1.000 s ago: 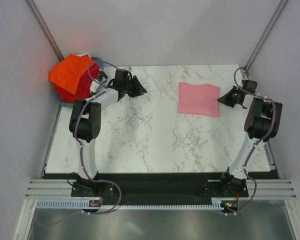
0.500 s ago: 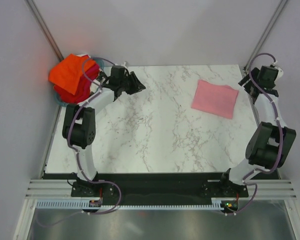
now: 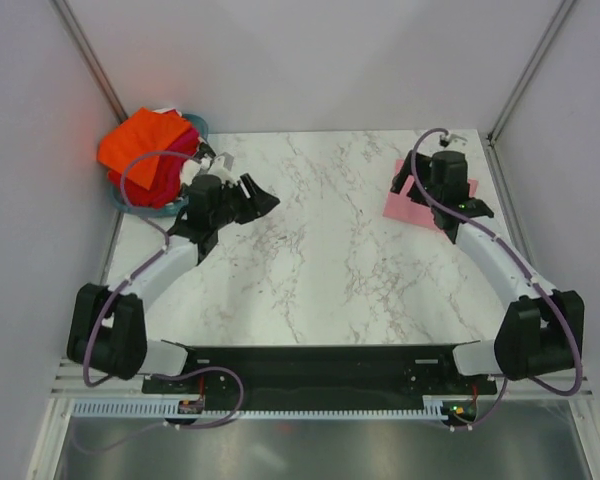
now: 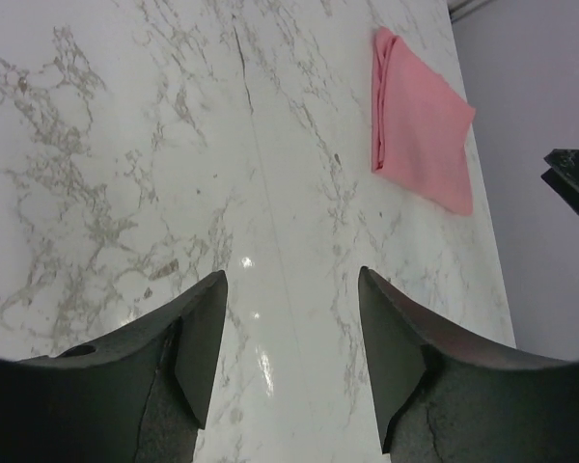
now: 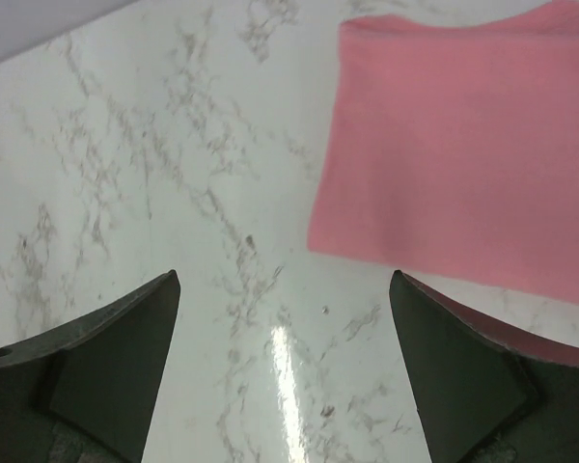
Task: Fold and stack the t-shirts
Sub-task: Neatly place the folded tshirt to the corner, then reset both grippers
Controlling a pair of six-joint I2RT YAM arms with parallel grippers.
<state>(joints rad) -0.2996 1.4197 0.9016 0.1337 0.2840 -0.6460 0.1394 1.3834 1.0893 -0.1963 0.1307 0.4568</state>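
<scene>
A folded light pink t-shirt (image 3: 402, 203) lies flat at the back right of the marble table (image 3: 310, 270); it also shows in the left wrist view (image 4: 420, 125) and the right wrist view (image 5: 463, 145). My right gripper (image 3: 438, 192) hovers over it, hiding most of it from above, and stands open (image 5: 285, 280) over bare marble beside the shirt's edge. An orange t-shirt (image 3: 140, 145) tops red ones (image 3: 155, 180) heaped in the teal basket (image 3: 197, 123) at the back left. My left gripper (image 3: 258, 198) stands open and empty (image 4: 289, 280) just right of the basket.
Grey walls close in the table on the left, back and right. The basket sits at the table's back left corner. A dark part of the right arm (image 4: 574, 178) shows at the right edge of the left wrist view.
The right gripper has let go of the pink t-shirt, opened wide and swung in over it. The left arm has drawn back toward the near side and its jaws have widened.
</scene>
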